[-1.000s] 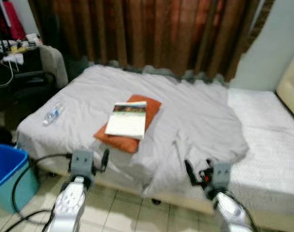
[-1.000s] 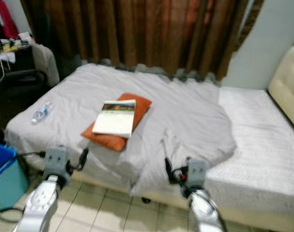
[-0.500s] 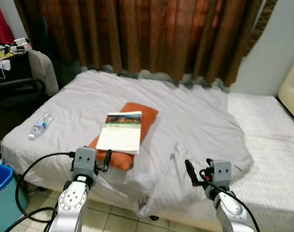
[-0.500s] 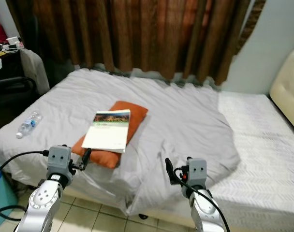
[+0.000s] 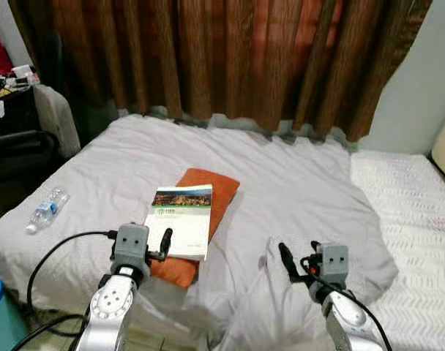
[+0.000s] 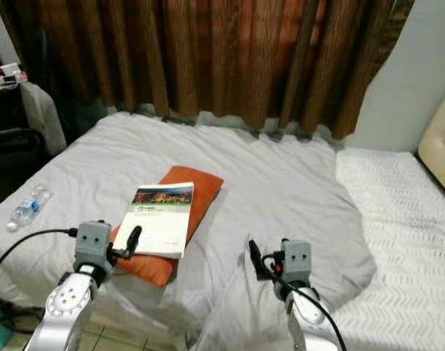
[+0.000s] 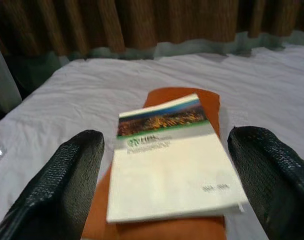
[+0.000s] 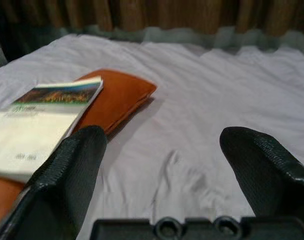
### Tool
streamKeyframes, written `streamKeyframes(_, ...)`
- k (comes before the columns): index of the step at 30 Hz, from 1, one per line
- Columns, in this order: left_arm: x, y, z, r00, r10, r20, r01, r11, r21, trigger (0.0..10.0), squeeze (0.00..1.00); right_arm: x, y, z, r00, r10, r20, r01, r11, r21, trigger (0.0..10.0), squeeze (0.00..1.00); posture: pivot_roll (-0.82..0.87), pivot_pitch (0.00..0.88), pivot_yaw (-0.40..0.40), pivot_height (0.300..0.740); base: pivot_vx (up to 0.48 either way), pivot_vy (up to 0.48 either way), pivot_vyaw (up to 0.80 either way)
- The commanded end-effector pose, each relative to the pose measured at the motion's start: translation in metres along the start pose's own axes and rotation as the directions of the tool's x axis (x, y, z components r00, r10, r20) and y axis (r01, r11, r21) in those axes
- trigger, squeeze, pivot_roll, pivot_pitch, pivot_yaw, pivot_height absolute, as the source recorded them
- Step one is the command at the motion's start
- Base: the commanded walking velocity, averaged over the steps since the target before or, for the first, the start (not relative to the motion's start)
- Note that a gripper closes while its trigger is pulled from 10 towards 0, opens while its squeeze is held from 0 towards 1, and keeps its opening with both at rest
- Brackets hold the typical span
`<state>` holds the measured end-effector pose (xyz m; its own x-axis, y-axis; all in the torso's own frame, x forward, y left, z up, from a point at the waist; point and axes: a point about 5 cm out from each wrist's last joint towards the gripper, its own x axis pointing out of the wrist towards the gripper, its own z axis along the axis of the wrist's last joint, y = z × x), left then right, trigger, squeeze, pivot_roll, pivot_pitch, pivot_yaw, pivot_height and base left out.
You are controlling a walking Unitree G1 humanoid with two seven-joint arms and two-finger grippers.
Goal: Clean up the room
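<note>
Left gripper wide open before book, empty

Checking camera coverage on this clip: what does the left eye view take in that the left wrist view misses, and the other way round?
Left eye view alone: the right gripper and the white mattress beside the sheet. Left wrist view alone: the left gripper fingers from close up, spread wide on either side of the book. Both: that book lying on the orange pillow, the plastic bottle lying on the grey sheet (just its end in the wrist view), and the brown curtains.
</note>
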<state>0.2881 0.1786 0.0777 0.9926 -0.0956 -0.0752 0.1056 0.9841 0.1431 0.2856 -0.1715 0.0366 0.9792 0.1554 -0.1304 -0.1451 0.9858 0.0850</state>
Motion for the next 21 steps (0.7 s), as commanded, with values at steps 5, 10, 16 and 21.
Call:
streamKeyframes(5, -0.0004, 0.0075, 0.0007, 1.000, 0.009, -0.005, -0.009, 1.000, 0.008, 10.0, 0.00, 0.0037, 0.0121, -0.0002, 0.999, 0.043, -0.010, -0.042, 0.999, 0.029, 10.0, 0.00, 0.11, 0.000, -0.041, 0.740, 0.441, 0.103, -0.32)
streamKeyframes(10, -0.0001, 0.0064, -0.0004, 1.000, -0.001, -0.015, 0.001, 1.000, -0.005, 10.0, 0.00, 0.0034, 0.0138, -0.0001, 0.999, 0.054, -0.008, -0.054, 0.998, 0.021, 10.0, 0.00, 0.10, 0.000, -0.040, 0.740, 0.053, 0.462, -0.79)
streamKeyframes(16, 0.0015, 0.0058, 0.0000, 1.000, -0.002, -0.019, 0.002, 1.000, 0.008, 10.0, 0.00, 0.0041, 0.0154, -0.0003, 0.998, 0.055, -0.011, -0.055, 0.998, 0.017, 10.0, 0.00, 0.10, 0.000, -0.034, 0.740, 0.000, 0.479, -0.13)
streamKeyframes(21, 0.0025, 0.0050, 0.0000, 1.000, 0.001, -0.026, 0.000, 1.000, 0.016, 10.0, 0.00, 0.0041, 0.0151, 0.0000, 0.998, 0.055, -0.012, -0.055, 0.998, 0.019, 10.0, 0.00, 0.09, 0.000, -0.031, 0.740, 0.000, 0.476, 0.00)
